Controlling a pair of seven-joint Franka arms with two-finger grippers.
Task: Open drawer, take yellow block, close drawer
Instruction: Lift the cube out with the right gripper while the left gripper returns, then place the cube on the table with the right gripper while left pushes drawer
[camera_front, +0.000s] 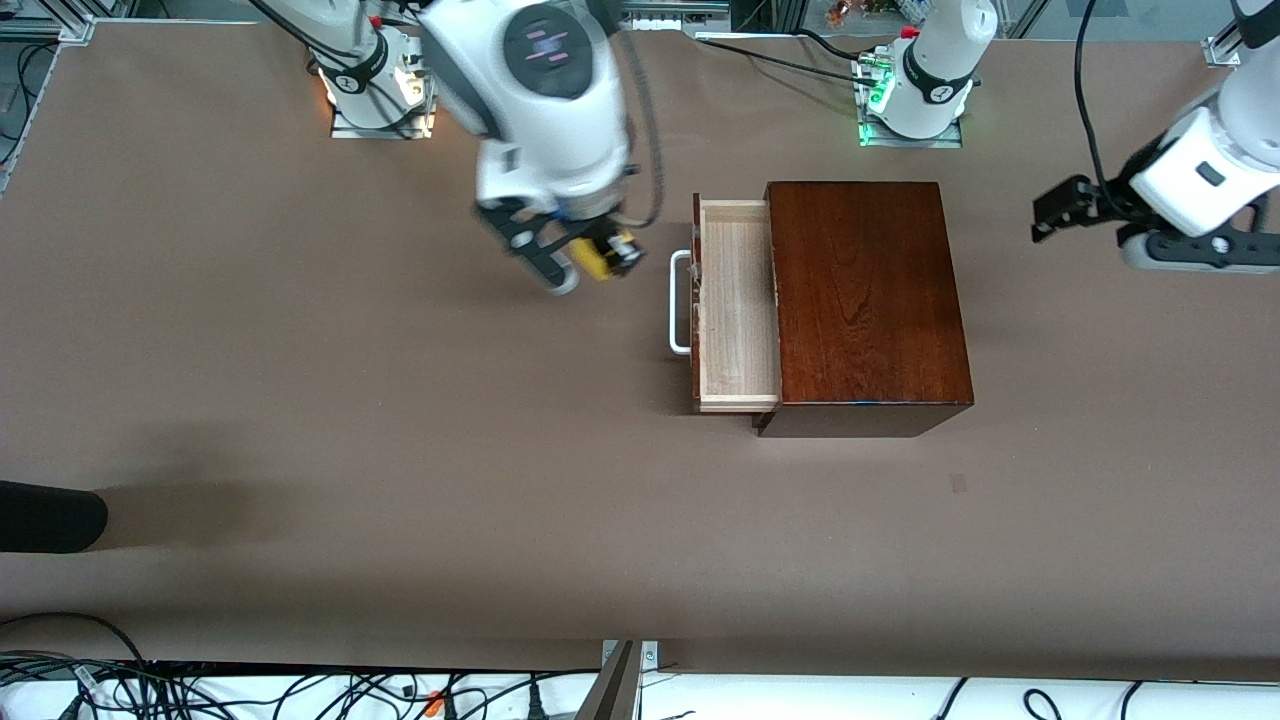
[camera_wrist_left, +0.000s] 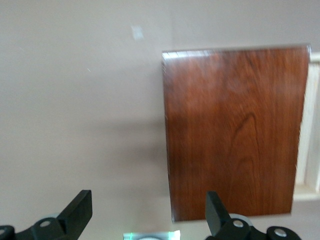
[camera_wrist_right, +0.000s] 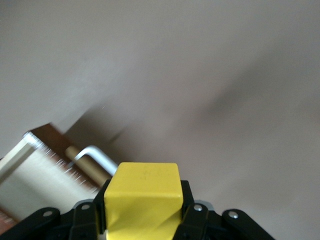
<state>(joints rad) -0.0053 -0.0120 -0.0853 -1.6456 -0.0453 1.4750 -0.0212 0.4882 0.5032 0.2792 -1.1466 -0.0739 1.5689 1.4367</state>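
The dark reddish-brown wooden box (camera_front: 865, 295) stands mid-table with its drawer (camera_front: 735, 305) pulled out toward the right arm's end, its pale interior bare and the white bar handle (camera_front: 680, 303) in front. My right gripper (camera_front: 590, 258) is shut on the yellow block (camera_front: 595, 257) and holds it in the air over bare table, beside the handle. In the right wrist view the block (camera_wrist_right: 145, 197) sits between the fingers, with the handle (camera_wrist_right: 95, 156) and drawer (camera_wrist_right: 40, 175) in sight. My left gripper (camera_front: 1045, 215) is open, moving in the air past the box at the left arm's end; its wrist view shows the box top (camera_wrist_left: 232, 130).
The two arm bases (camera_front: 375, 90) (camera_front: 915, 90) stand along the table's edge farthest from the front camera. A dark object (camera_front: 50, 515) juts in at the right arm's end, nearer the front camera. Cables (camera_front: 300, 690) lie below the table's near edge.
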